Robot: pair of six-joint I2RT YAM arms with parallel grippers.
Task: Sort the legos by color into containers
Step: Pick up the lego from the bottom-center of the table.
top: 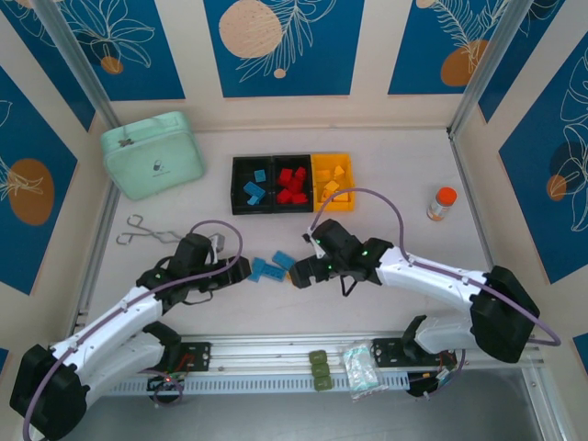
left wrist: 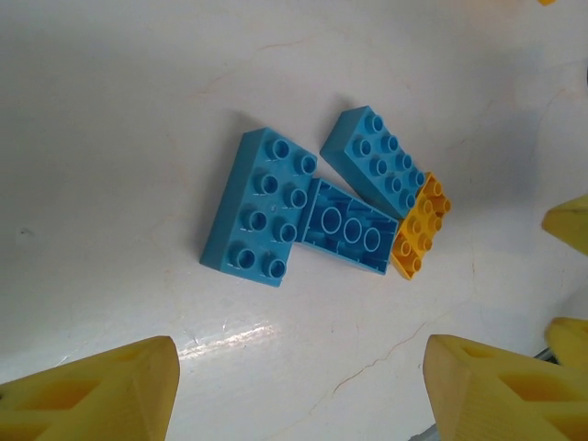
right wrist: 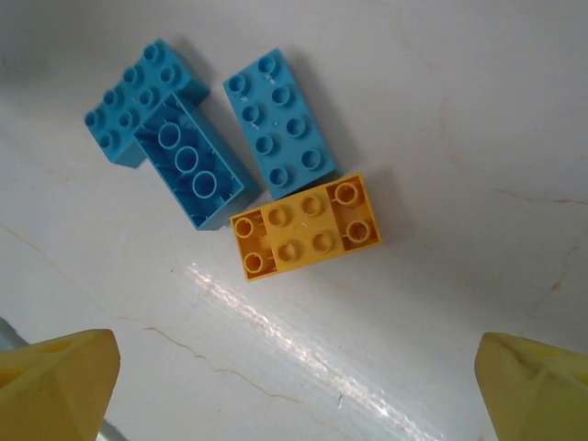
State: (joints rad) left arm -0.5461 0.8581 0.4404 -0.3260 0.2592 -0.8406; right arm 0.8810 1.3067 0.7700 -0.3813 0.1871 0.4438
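Light blue bricks, three of them, lie in a tight cluster with one yellow-orange brick on the white table, toward its near edge and between the two arms.

The wrist views resolve what is coarse from overhead. Two of the blue bricks sit studs up, and a flipped blue brick lies hollow side up between them. The yellow-orange brick touches the ends of the flipped one and its neighbour.

From above, the three joined bins show around the middle of the table, toward its far edge. Blue pieces lie in the left black bin, red in the middle black bin, and yellow-orange in the yellow-orange bin at the right end.

The left gripper stands just left of the cluster, its jaws spread wide and empty. In its wrist view the bricks lie ahead of the fingertips, not between them.

The right gripper stands at the cluster's right side, jaws spread wide and holding nothing. The yellow-orange brick lies nearest its fingertips, clear of both.
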